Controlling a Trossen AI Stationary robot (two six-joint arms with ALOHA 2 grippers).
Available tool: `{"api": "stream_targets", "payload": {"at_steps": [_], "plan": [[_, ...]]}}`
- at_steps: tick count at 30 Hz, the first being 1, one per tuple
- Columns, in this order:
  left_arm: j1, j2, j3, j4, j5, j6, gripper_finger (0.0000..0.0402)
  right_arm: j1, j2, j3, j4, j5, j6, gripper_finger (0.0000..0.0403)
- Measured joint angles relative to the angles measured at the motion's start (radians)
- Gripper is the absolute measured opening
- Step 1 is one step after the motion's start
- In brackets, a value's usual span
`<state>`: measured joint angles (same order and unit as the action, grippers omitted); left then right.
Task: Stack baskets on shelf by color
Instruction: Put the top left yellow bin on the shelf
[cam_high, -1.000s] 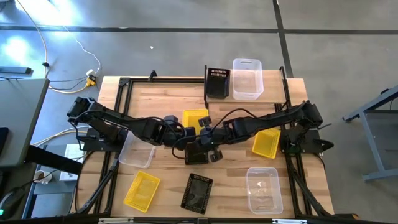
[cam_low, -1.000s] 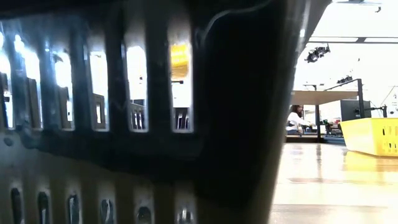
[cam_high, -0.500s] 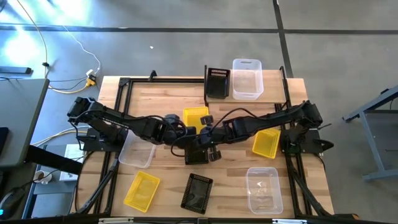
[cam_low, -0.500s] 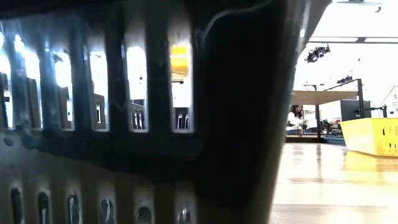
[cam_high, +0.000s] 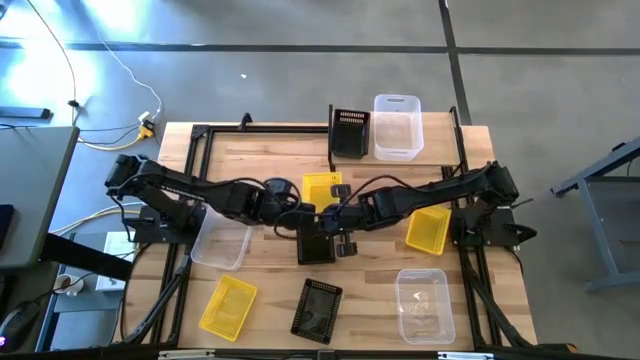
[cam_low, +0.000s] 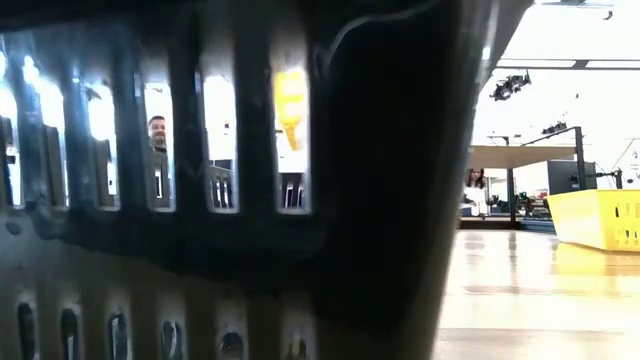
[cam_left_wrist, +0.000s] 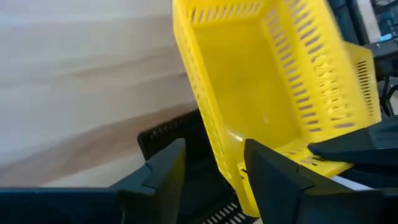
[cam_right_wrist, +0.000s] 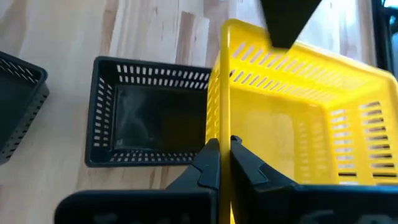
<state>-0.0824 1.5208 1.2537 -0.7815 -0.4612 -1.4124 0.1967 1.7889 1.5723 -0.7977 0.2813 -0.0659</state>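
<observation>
A yellow mesh basket (cam_high: 320, 188) is held tilted above the table's middle, over a black mesh basket (cam_high: 315, 245) that stands on the table. My right gripper (cam_high: 335, 215) is shut on the yellow basket (cam_right_wrist: 298, 118). My left gripper (cam_high: 298, 208) is open at the basket's left side. In the left wrist view its fingers (cam_left_wrist: 165, 174) stand on either side of the basket's wall and corner (cam_left_wrist: 217, 146). The black basket also shows below in the right wrist view (cam_right_wrist: 146, 118). I cannot tell the shelf apart from the tabletop. My right gripper pinches the yellow basket's rim and side wall (cam_right_wrist: 221, 127), one finger inside the basket and one outside, coming from the table's right. The basket is lifted clear and tilted above the black basket. My left gripper: I cannot tell whether its open fingers touch the basket's wall.
At the far edge stand a black basket (cam_high: 350, 130) and a clear tub (cam_high: 398, 125). On the table lie a clear tub (cam_high: 222, 240), a yellow basket (cam_high: 228, 305), a black basket (cam_high: 318, 310), a clear tub (cam_high: 422, 303) and a yellow basket (cam_high: 430, 230). A black basket (cam_low: 200, 200) fills the low view.
The yellow basket has shifted a little toward the table's right and far edge in my right gripper's hold. My left arm's wrist has gone slightly toward the far edge with it. A person has come into sight behind the table.
</observation>
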Motion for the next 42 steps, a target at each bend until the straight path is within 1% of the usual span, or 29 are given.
{"api": "stream_targets", "payload": {"at_steps": [8,14,18,23,30,36,42], "plan": [[0.044,-0.074,0.001,-0.001,0.001,0.14,0.0161,0.015,-0.011,-0.003,-0.103,-0.001,0.104,0.0],[0.065,-0.132,0.002,0.002,0.004,0.258,0.0161,0.05,-0.082,-0.002,-0.144,0.003,0.187,0.0],[0.076,-0.159,0.002,0.012,0.004,0.33,0.0161,0.077,-0.139,-0.002,-0.148,0.029,0.223,0.0],[0.076,-0.184,0.003,0.022,0.003,0.397,0.0161,0.12,-0.214,-0.002,-0.188,0.109,0.261,0.0],[0.076,-0.191,0.002,0.028,0.004,0.473,0.0161,0.168,-0.325,-0.002,-0.265,0.273,0.334,0.0],[0.076,-0.191,0.002,0.03,0.002,0.508,0.0161,0.212,-0.427,-0.001,-0.399,0.418,0.417,0.0],[0.076,-0.191,0.002,0.031,0.001,0.51,0.0161,0.232,-0.539,-0.001,-0.533,0.524,0.469,0.0]]}}
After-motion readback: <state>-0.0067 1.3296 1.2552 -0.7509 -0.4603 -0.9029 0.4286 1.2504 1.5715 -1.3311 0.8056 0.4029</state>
